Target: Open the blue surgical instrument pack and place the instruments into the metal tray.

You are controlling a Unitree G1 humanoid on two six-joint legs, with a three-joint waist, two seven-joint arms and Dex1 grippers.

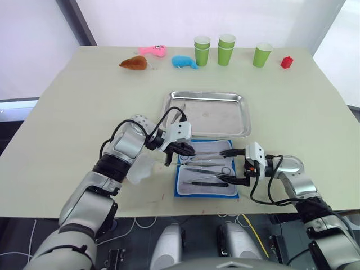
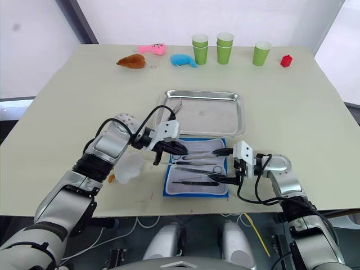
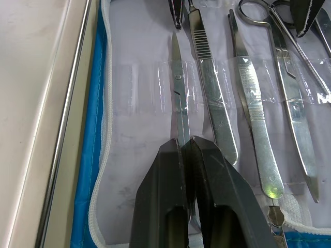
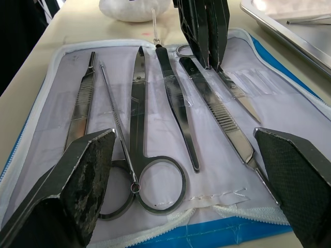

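My right gripper (image 4: 181,186) is hanging with fingers spread wide over the opened blue fabric instrument pack (image 1: 206,174); my left gripper (image 3: 190,150) is pinching slim silver scissors (image 3: 178,101) there. The shiny steel tray (image 1: 207,113) is lying at twelve o'clock.

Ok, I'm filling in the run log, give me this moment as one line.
pack: open, flat | left gripper: shut on scissors in pack | right gripper: open over pack | tray: one instrument inside
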